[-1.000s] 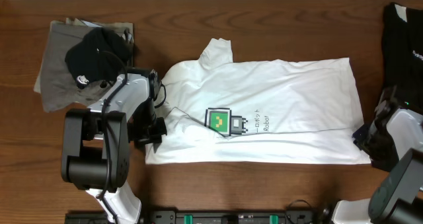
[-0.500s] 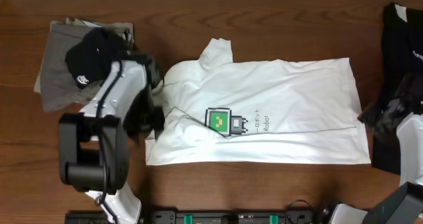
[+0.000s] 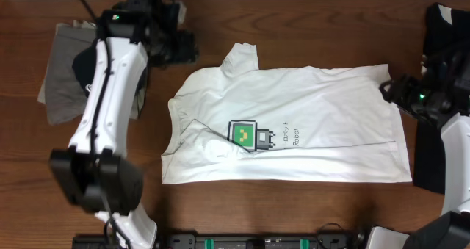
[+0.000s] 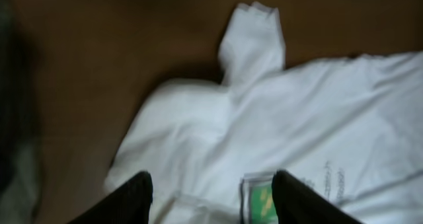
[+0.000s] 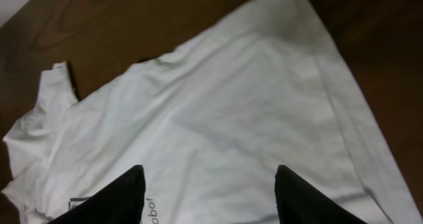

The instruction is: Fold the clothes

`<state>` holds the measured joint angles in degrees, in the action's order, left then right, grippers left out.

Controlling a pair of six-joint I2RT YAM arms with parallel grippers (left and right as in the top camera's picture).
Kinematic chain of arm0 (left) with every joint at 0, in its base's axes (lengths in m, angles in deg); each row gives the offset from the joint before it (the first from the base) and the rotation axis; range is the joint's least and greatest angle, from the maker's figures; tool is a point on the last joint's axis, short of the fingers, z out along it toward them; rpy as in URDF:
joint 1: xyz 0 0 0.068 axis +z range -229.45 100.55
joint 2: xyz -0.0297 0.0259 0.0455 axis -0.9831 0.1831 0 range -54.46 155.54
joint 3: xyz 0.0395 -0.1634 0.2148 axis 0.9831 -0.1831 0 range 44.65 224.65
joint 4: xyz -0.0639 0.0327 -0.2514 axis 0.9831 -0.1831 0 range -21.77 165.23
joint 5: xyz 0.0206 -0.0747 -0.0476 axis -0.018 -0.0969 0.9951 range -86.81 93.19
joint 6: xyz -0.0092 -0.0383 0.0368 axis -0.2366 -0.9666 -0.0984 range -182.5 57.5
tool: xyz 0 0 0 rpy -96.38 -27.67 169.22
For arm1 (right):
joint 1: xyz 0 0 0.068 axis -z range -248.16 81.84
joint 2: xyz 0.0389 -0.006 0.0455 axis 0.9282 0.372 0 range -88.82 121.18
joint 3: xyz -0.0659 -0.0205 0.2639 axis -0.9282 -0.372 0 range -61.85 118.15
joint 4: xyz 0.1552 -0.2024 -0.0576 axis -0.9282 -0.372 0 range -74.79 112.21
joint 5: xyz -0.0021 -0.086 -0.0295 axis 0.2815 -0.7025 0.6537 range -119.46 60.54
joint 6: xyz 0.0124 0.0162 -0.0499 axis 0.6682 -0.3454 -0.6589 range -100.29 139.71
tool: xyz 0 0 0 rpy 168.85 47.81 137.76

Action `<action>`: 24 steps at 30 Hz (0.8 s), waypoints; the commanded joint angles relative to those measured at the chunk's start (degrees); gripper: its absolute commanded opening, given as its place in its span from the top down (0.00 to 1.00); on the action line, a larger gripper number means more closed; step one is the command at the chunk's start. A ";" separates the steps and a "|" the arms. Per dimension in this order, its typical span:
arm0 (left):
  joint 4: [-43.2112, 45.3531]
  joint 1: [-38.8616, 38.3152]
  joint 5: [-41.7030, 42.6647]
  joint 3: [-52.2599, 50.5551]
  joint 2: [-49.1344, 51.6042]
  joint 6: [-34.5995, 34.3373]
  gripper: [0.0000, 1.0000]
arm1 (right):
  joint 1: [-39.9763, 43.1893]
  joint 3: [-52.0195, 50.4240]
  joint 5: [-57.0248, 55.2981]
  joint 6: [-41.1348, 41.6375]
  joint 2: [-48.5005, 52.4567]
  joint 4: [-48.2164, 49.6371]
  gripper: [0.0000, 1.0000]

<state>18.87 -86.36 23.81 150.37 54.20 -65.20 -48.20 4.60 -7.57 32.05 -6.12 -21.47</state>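
White T-shirt (image 3: 316, 117): lies flat mid-desk (image 3: 308, 29), print up, spread so its edges can be reached.
Sleeve (image 3: 242, 58): sticks out at the far edge, not tucked in; probably the next fold.
Left end effector (image 4: 211, 194): fingers apart, empty, up to the left of that sleeve, apparently moving to take it.
Right end effector (image 5: 210, 191): fingers apart, empty, over the hem end.
Grey pile (image 3: 62, 80), black garment (image 3: 444, 29): off to the sides, clear of the work.

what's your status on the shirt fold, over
Left gripper and right gripper open, empty. White T-shirt flat, print up, one sleeve sticking out. Grey pile, black garment off to the sides.
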 commanded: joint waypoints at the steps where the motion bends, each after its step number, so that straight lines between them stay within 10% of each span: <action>1: 4.42 -0.85 5.79 0.96 7.87 2.05 0.40 | -1.77 1.01 1.29 -0.83 1.29 0.66 0.38; 24: 36.61 -7.58 -1.14 4.68 31.12 3.37 0.51 | -2.43 0.87 -2.43 -0.26 1.68 -3.52 0.43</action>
<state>55.06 -94.12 24.92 153.88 83.20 -62.49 -50.03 4.65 -8.60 32.07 -4.81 -24.81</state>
